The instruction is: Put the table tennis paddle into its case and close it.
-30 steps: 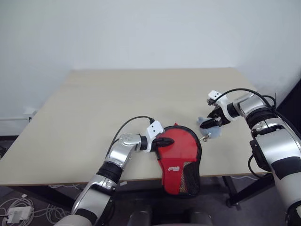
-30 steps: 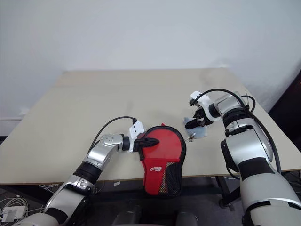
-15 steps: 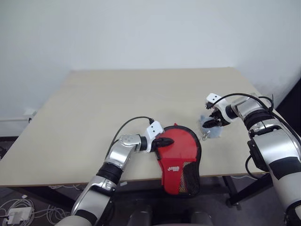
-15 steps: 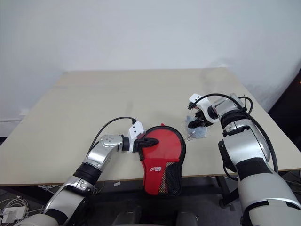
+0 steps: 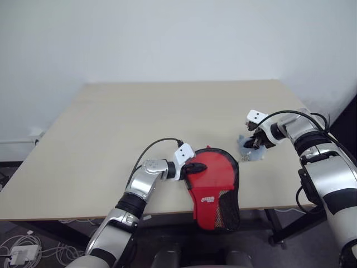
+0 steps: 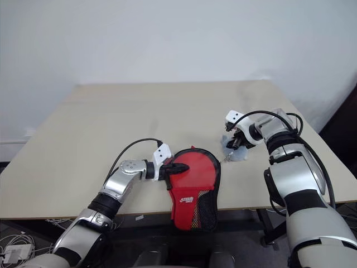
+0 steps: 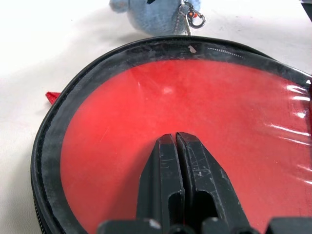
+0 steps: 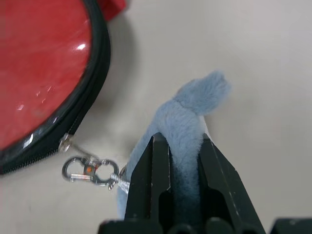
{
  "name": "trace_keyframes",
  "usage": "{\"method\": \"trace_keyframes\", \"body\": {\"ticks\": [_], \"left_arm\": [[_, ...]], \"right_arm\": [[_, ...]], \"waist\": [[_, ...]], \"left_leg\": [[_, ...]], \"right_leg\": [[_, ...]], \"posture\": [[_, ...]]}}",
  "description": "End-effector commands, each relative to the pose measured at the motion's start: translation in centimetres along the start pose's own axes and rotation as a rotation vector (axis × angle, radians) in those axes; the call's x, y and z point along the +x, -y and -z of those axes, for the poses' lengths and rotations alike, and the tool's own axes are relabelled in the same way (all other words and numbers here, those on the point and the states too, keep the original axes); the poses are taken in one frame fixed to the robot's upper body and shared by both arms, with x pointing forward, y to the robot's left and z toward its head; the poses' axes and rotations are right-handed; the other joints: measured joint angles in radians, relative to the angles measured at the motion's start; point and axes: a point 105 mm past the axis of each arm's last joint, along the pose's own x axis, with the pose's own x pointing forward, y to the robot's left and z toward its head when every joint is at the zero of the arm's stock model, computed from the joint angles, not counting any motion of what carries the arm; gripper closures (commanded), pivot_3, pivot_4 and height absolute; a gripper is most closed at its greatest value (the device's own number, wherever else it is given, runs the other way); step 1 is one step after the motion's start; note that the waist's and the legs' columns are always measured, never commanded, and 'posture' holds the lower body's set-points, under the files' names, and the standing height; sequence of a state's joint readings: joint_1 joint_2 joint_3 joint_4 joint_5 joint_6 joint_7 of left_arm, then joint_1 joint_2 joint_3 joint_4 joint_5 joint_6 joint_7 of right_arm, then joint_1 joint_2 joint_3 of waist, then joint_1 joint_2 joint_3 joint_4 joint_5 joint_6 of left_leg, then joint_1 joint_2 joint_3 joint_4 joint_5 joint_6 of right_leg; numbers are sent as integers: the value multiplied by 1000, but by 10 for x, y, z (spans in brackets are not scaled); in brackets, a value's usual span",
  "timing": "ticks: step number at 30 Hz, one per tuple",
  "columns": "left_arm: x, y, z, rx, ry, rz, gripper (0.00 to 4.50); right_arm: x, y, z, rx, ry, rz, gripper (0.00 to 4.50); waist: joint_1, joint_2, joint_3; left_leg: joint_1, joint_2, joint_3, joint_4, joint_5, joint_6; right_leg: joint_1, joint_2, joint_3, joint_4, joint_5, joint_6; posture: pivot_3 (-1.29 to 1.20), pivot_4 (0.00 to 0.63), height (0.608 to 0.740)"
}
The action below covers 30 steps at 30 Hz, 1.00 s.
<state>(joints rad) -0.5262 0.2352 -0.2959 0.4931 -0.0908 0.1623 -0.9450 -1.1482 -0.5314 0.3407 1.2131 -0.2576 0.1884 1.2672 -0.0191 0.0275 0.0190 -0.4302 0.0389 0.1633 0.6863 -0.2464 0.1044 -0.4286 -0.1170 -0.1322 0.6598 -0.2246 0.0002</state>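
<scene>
The case [image 5: 227,207] lies at the table's front edge, see-through side up, its narrow end hanging over the edge. The table tennis paddle [image 5: 215,173] is inside it, and its red face shows through the clear side [image 7: 146,97]. My left gripper [image 5: 195,167] is shut, and its fingertips [image 7: 165,146] rest on the clear face well in from the black rim [image 7: 53,131]. A pale blue-grey plush charm [image 8: 192,112] lies just right of the case, joined by a metal clasp [image 8: 90,170] to the zip pull. My right gripper [image 8: 181,141] is shut on that charm [image 5: 249,153].
The beige table [image 5: 139,123] stretches far and left of the case. Its front edge runs under the case, and its right edge is close behind my right arm. A white wall stands behind the table.
My right gripper has gone from open to shut on the plush charm, and its wrist has rolled a little. The left gripper and the case have stayed put.
</scene>
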Motion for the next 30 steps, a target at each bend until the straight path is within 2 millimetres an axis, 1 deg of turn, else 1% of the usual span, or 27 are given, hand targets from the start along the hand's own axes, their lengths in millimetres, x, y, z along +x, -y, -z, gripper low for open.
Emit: {"method": "trace_keyframes", "body": {"ticks": [1,4,7,11,14,17,22,28,30], "left_arm": [[-1,6,33,-71,-110,3,4500],[-1,7,32,-69,-111,7,4500],[-1,7,33,-66,-119,10,4500],[-2,9,34,-66,-134,28,4500],[-1,10,38,-99,-174,32,4500],[1,11,35,-65,-176,50,4500],[4,13,32,-32,-186,78,4500],[5,15,33,-24,-191,89,4500],[5,15,34,-25,-193,92,4500]], "right_arm": [[-24,7,1,-99,-11,41,4410],[-23,-1,10,-130,-17,29,4410],[-21,-18,17,-164,-17,3,4410],[-19,-41,16,-169,13,-17,4410],[-18,-56,16,-174,23,-28,4410],[-18,-71,14,-177,32,-56,4410],[-19,-86,15,-185,31,-73,4410],[-26,-94,18,-211,17,-84,4410],[-30,-99,21,-231,5,-109,4410]], "waist": [[1,0,0],[1,0,0],[3,0,0],[4,-1,0],[4,-1,1],[4,-1,1],[7,-4,1],[10,-7,2],[12,-7,2]], "left_leg": [[0,0,0,0,0,0],[0,-3,-1,-1,0,0],[0,-4,-1,-1,0,0],[0,-4,-4,-1,0,0],[0,-4,-5,-1,0,1],[0,-4,-6,-1,-1,1],[0,-4,-7,-1,-1,2],[0,-4,-8,-1,-2,3],[0,-4,-8,-1,-2,4]], "right_leg": [[0,0,0,0,0,0],[0,-3,0,0,-1,1],[1,-5,0,0,-1,2],[2,-5,1,-1,-2,3],[2,-5,0,-1,-2,3],[3,-5,-1,-2,-3,4],[3,-5,-2,-2,-3,4],[4,-5,-2,-3,-3,4],[4,-5,-2,-3,-3,4]], "posture": [[0,0,706],[0,0,706],[0,0,706],[0,0,706],[0,0,706],[0,0,706],[0,0,706],[0,0,706],[0,0,706]]}}
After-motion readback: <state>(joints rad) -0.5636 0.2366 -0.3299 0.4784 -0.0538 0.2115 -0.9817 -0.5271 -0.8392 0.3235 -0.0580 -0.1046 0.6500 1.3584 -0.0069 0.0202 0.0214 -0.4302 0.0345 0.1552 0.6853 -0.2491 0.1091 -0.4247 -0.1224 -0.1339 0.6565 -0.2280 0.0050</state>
